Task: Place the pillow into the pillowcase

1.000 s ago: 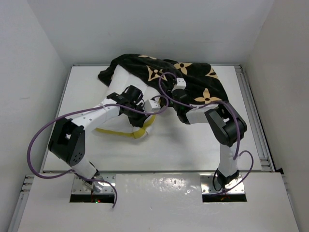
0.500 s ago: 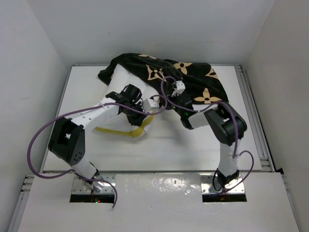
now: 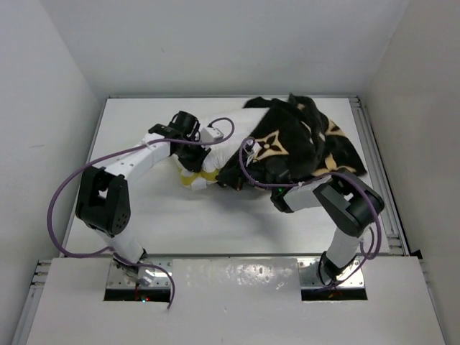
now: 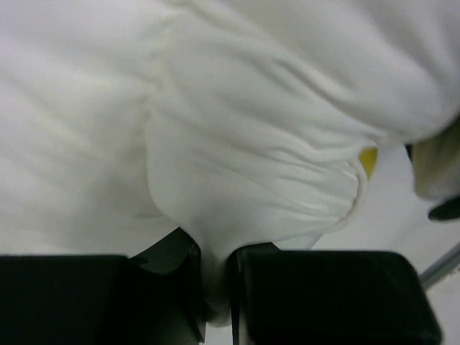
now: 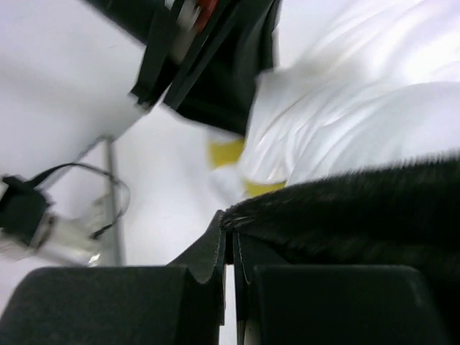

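Step in hand, by judgement: pulling the mouth of the pillowcase (image 5: pixel 359 208) leftward over the pillow (image 4: pixel 251 144). Left gripper (image 4: pixel 215 287) nearly closed, pinching a fold of white pillow cloth between the fingers. Right gripper (image 5: pixel 231 248) fully closed on the black edge of the pillowcase, with only a thin layer between the jaws.

To do this well: hold the pillow end firm with the left and draw the case edge toward it with the right, low over the table (image 3: pixel 144 208), not upward. Pull slowly: easy to lose such a thin grip on soft cloth. Better also to pull along the length of the pillow, so as not to bunch the filling at the mouth. Mind the purple cables (image 3: pixel 65 208) near both wrists; some risk of catching.

About the container: pillowcase lying crumpled on the far right part of the table, mouth turned to the left. Inside, seemingly at most a small part of the pillow, though impossible to tell how deep. Outside the mouth, most of the pillow, with the yellow band (image 3: pixel 194 177) showing near the right gripper.
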Available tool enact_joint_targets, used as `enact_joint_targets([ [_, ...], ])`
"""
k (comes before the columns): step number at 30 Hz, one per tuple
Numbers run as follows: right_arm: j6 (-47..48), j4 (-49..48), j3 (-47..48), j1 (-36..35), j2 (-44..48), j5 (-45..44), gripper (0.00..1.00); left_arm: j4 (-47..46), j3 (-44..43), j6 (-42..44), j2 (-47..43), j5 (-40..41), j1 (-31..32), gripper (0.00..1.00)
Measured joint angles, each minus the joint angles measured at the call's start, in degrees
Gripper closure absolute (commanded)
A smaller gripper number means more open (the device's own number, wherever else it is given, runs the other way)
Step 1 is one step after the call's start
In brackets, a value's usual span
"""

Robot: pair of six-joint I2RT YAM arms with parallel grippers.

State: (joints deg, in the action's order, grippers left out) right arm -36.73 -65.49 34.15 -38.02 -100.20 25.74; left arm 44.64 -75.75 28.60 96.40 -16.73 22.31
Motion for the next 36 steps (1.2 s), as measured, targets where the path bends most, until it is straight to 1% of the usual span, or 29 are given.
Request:
enact_joint_targets([
  [3, -4.8, -2.3, -0.8, 0.1, -2.7, 3.3, 1.0, -2.3, 0.0, -0.7, 0.4, 1.8, -0.1, 1.0],
  [4, -5.6, -2.9, -2.2, 0.2, -2.8, 3.1, 0.81, -3.4, 0.0, -0.7, 0.4, 2.1, 0.0, 1.0],
  [5, -6.5, -3.7, -4.2, 0.5, -2.5, 2.6, 0.72, -4.6, 0.0, -0.6, 0.4, 2.1, 0.0, 1.0],
  [6, -6.7, -3.9, -5.8, 0.6, -2.3, 2.3, 0.59, -5.7, 0.0, -0.6, 0.4, 2.0, 0.1, 1.0],
  [7, -6.9, -3.3, -7.1, 0.7, -1.7, 2.1, 0.32, -6.8, 0.0, -0.4, 0.4, 2.0, 0.3, 1.0],
  [9, -6.0, -0.2, -8.1, 0.5, 0.8, 2.3, 0.06, -8.6, 0.2, 0.2, 0.4, 1.7, 0.9, 1.0],
  [10, -5.1, 2.4, -8.2, 0.0, 3.2, 2.6, 0.01, -9.4, 0.5, 0.7, 0.4, 1.8, 1.3, 1.0],
  [12, -2.9, 7.6, -7.9, -0.7, 8.5, 2.9, 0.01, -10.1, 1.5, 1.6, 0.3, 1.9, 1.6, 1.0],
  [14, -0.6, 16.6, -6.3, -0.8, 14.6, 3.2, 0.01, -10.2, 3.1, 2.6, -0.1, 2.1, 1.6, 1.0],
  [15, 1.2, 23.2, -4.2, -0.8, 17.3, 3.7, 0.01, -10.5, 4.2, 3.1, -0.5, 2.3, 1.6, 1.0],
  [17, 4.5, 37.9, 2.4, -0.8, 21.0, 5.0, 0.01, -10.7, 6.4, 4.2, -1.4, 2.6, 1.7, 1.0],
  [20, 7.7, 55.7, 15.0, 0.3, 22.3, 9.3, 0.02, -10.6, 8.7, 5.6, -2.6, 3.7, 2.0, 1.0],
  [21, 8.3, 60.1, 18.6, 1.5, 22.5, 11.0, 0.05, -10.6, 9.1, 5.9, -2.9, 4.0, 2.2, 1.0],
  [22, 8.3, 63.5, 21.2, 2.8, 22.8, 12.3, 0.09, -10.6, 9.4, 6.1, -3.1, 4.3, 2.3, 1.0],
  [23, 8.2, 66.4, 23.1, 4.3, 23.5, 13.3, 0.19, -10.6, 9.6, 6.4, -3.5, 4.5, 2.4, 1.0],
  [25, 7.4, 69.3, 24.0, 8.1, 25.2, 13.9, 0.26, -10.6, 9.8, 7.0, -3.9, 4.9, 2.8, 1.0],
  [29, 6.5, 71.9, 22.1, 13.8, 27.8, 13.3, 0.19, -10.6, 10.2, 7.1, -4.0, 4.9, 4.4, 1.0],
  [31, 7.0, 73.2, 20.5, 13.8, 27.7, 12.4, 0.14, -10.3, 10.2, 7.1, -4.0, 4.9, 5.1, 1.0],
  [32, 7.4, 74.8, 19.5, 13.2, 27.6, 11.5, 0.14, -10.3, 10.2, 7.1, -4.0, 4.8, 5.3, 1.0],
  [33, 7.6, 76.3, 18.8, 12.6, 27.4, 10.9, 0.14, -10.3, 10.2, 7.1, -4.0, 4.7, 5.4, 1.0],
  [35, 7.5, 78.9, 17.6, 12.0, 27.3, 8.0, 0.2, -10.1, 10.2, 7.1, -4.0, 4.7, 5.5, 1.0],
  [36, 6.7, 79.9, 17.0, 12.3, 27.6, 5.7, 0.29, -9.9, 10.2, 7.1, -4.0, 4.7, 5.6, 1.0],
])
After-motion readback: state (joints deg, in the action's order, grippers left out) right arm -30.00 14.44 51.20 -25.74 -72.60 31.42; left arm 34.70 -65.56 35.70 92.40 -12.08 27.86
